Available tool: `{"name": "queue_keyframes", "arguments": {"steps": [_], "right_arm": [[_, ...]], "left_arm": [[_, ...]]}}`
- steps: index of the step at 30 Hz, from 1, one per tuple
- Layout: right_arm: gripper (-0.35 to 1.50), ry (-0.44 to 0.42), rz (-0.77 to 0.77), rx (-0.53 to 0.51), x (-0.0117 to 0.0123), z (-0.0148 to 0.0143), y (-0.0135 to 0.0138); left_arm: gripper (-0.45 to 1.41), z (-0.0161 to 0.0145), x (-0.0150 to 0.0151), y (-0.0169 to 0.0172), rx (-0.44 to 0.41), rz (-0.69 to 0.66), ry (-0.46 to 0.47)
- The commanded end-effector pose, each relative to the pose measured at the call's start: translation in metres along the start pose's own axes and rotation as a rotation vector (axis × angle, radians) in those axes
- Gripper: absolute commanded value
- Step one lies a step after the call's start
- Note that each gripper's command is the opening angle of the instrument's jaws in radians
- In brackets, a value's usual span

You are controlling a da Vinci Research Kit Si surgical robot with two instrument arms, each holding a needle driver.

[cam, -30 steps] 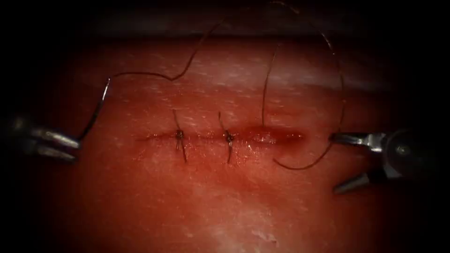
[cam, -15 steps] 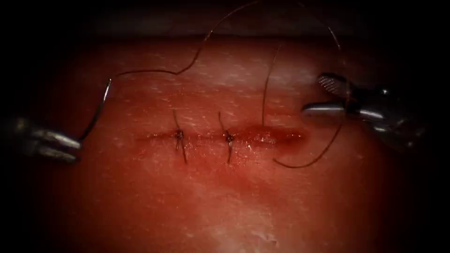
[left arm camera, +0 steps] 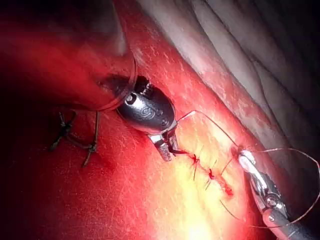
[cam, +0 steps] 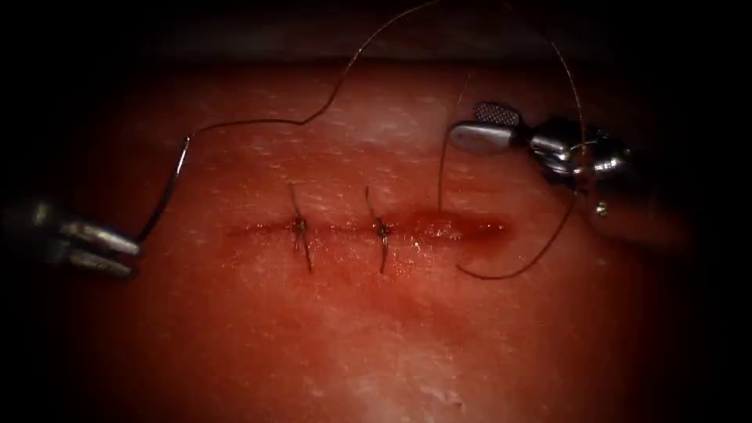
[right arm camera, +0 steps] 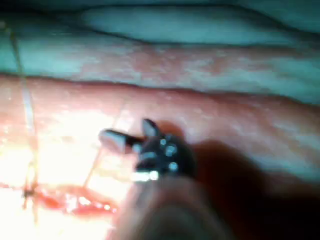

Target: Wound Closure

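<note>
**Needle held clear of tissue, left of cut**

Needle (cam: 166,190): thin, stiff, slippery; likely best gripped mid-curve. Clamped near one end in left tool (cam: 117,251). Thread (cam: 501,270) limp, looping from tissue (cam: 376,337). Right tool (cam: 484,125) above cut (cam: 368,229), jaws apart, empty.

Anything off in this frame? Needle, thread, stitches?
Nothing alarming. Left tool holds the needle by its tip end, clear of the tissue. Right tool is open, empty, beside the thread. Red fluid pools in the cut's unstitched right end.

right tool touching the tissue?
Cannot tell. In the endoscope view the right tool, jaws open, lies over the tissue above the cut with nothing held; no gap or contact shows plainly.
</note>
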Motion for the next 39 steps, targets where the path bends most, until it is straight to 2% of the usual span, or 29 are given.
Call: {"name": "queue_keyframes", "arguments": {"steps": [1,7,16,18,19,20,27,29,30,34,39], "right_arm": [[1.08,0.004,0.008,0.006,-0.0004,0.0013,0.0004],[1.03,0.019,0.071,0.079,-0.0003,0.0018,-0.0002],[0.93,0.031,0.106,0.116,-0.0006,0.0026,-0.0015],[0.65,0.032,0.107,0.118,-0.0005,0.0026,-0.0014],[0.36,0.029,0.107,0.127,-0.0004,0.0025,-0.0014],[-0.35,0.028,0.099,0.163,-0.0002,0.0022,-0.0015],[-0.35,0.07,-0.023,0.166,0.0015,0.0005,-0.0034],[-0.35,0.089,-0.061,0.192,0.0022,-0.0003,-0.0049],[-0.35,0.108,-0.092,0.212,0.0032,-0.001,-0.0066],[-0.35,0.13,-0.124,0.228,0.0047,-0.0017,-0.0086],[-0.35,0.132,-0.128,0.234,0.005,-0.002,-0.0085]], "left_arm": [[-0.35,0.0007,-0.0005,-0.0004,0.0,0.001,0.001],[-0.35,0.0006,-0.0005,-0.0004,0.0,0.002,0.001],[-0.35,0.0006,-0.0005,-0.0004,0.0,0.002,0.001],[-0.35,0.0006,-0.0005,-0.0004,-0.001,0.002,0.001],[-0.35,0.0006,-0.0005,-0.0004,-0.001,0.002,0.001],[-0.35,0.0006,-0.0005,-0.0004,-0.001,0.002,0.001],[-0.35,0.0005,-0.0005,-0.0003,-0.001,0.002,0.001],[-0.35,0.0005,-0.0005,-0.0003,-0.001,0.002,0.001],[-0.35,0.0005,-0.0005,-0.0003,-0.004,0.002,0.001],[-0.35,0.0005,-0.0005,-0.0003,-0.004,0.002,0.001],[-0.35,0.0004,-0.0003,-0.0003,-0.006,0.0,0.003]]}}
